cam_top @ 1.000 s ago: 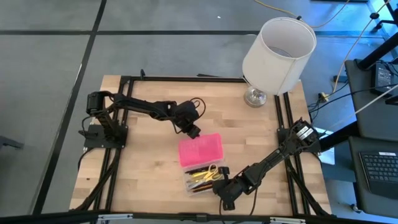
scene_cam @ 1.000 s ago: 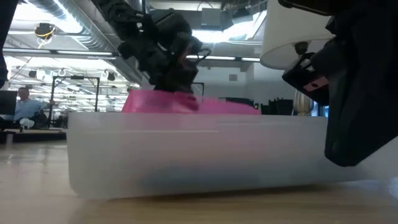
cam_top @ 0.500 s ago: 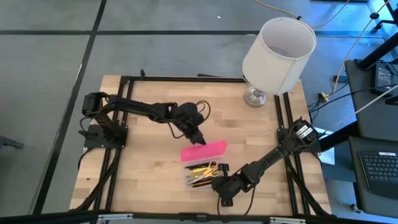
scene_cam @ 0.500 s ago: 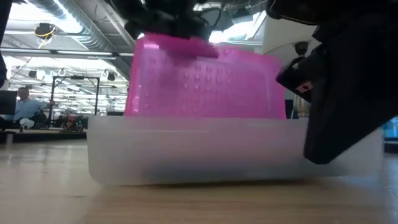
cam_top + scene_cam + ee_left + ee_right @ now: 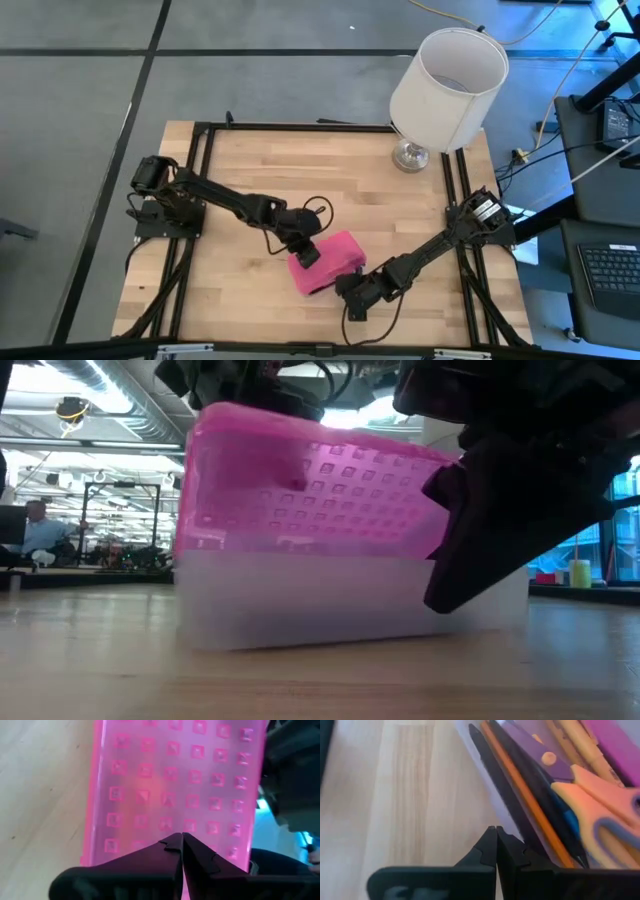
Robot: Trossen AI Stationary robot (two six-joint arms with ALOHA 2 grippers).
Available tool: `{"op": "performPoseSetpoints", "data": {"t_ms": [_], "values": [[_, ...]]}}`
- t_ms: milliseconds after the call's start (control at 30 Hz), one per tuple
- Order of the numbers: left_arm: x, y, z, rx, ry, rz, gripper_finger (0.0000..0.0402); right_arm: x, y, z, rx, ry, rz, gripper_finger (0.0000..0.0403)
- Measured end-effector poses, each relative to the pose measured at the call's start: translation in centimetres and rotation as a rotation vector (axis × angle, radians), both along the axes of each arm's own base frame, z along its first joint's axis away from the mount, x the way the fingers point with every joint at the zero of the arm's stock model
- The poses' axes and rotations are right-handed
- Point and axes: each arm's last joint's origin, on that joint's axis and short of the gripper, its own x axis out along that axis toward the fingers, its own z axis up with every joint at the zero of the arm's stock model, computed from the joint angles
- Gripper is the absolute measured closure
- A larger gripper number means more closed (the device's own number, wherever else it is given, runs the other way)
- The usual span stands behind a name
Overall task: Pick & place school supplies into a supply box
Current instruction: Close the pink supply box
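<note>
Now supply box (image 5: 327,263) — dimpled translucent pink lid partly closed, left pincer (image 5: 309,256) clenched atop, right pincer (image 5: 350,288) clenched beside.

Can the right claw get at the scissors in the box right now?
Probably not: the pink lid is partly closed over the box, pressed by the left claw; right claw is shut outside its wall.

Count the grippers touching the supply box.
2: the left gripper pressing on the pink lid of the supply box; the right gripper against its right end.
</note>
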Motion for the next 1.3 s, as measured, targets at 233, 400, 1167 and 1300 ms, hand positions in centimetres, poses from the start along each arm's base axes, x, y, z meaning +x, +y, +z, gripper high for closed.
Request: {"op": "performPoseSetpoints", "data": {"t_ms": [233,400,1167,1300], "values": [[-0.1,-1.0,-0.3,0.021,0.005,0.019,0.0398,0.0,0.2,0.1,0.025,-0.002,0.002,0.0400],[0.0,-1.1,-0.2,0.026,-0.001,0.023,0.0398,-0.3,0.1,1.0,0.072,0.016,-0.017,0.0400],[0.4,-1.1,0.2,0.054,-0.071,0.024,0.0398,-0.5,1.0,8.8,0.165,0.242,0.080,0.0400],[0.4,-1.0,0.2,0.055,-0.073,0.026,0.0398,-0.8,1.0,8.8,0.164,0.271,0.064,0.0400]]}}
